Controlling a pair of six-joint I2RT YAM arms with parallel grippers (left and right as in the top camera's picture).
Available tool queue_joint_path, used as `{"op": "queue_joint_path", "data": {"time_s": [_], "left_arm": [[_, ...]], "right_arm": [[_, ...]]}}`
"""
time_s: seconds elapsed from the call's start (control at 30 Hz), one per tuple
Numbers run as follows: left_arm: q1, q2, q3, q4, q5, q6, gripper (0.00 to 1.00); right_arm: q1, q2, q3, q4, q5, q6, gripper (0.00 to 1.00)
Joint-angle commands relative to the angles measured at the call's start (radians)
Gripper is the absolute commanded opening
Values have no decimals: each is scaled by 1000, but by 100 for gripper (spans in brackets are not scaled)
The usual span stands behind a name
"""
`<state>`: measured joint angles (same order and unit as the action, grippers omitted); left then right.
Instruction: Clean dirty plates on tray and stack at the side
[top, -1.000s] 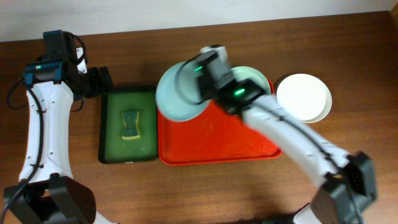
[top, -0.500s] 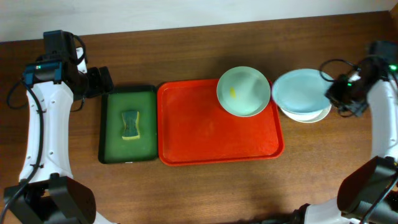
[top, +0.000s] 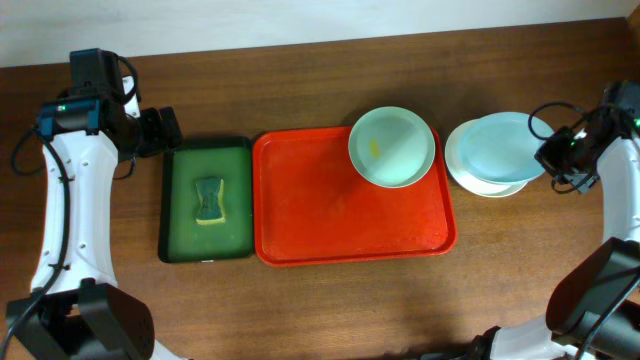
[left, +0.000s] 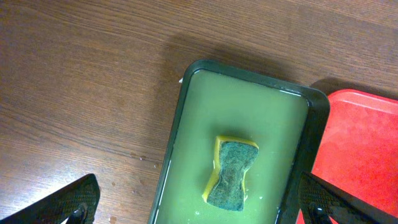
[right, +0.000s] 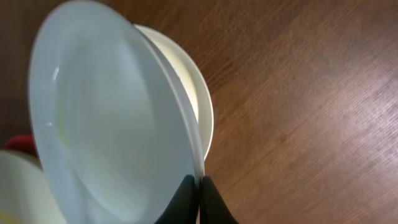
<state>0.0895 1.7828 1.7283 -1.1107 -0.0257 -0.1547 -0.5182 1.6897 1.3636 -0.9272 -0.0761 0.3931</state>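
Observation:
A mint-blue plate (top: 392, 146) with a small yellow smear sits at the back right corner of the red-orange tray (top: 330, 215). My right gripper (top: 552, 152) is shut on the rim of a second mint-blue plate (top: 503, 146), holding it just over the white plate (top: 470, 170) that lies on the table right of the tray. In the right wrist view the fingers (right: 199, 193) pinch the held plate's (right: 106, 124) edge, with the white plate (right: 189, 93) behind it. My left gripper (top: 160, 130) is open and empty, above the dark green tray's back left corner.
A dark green tray (top: 207, 200) holding a yellow-green sponge (top: 209, 200) stands left of the red-orange tray; both also show in the left wrist view, tray (left: 186, 106) and sponge (left: 230, 171). Bare wooden table lies in front and to the far right.
The right arm carried the mint-blue plate from above the tray's left side across to the right. It now holds it over the white plate. The left arm has not moved.

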Motion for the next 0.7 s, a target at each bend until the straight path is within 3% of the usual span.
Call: {"op": "queue_joint_path", "data": {"time_s": [0.0, 0.23, 0.3, 0.37, 0.47, 0.67], "left_arm": [[1, -6, 4, 2, 4, -8, 99], [1, -6, 4, 2, 4, -8, 99], [1, -6, 4, 2, 4, -9, 99], [1, -6, 4, 2, 4, -8, 99], [1, -6, 4, 2, 4, -8, 99], [1, -6, 4, 2, 4, -8, 99]], "right_arm": [[1, 8, -58, 58, 16, 10, 4], [1, 8, -89, 80, 16, 43, 5], [1, 8, -91, 80, 16, 42, 20], [2, 8, -91, 79, 14, 42, 21], [2, 8, -91, 76, 0, 42, 44], [49, 8, -91, 78, -32, -25, 47]]}}
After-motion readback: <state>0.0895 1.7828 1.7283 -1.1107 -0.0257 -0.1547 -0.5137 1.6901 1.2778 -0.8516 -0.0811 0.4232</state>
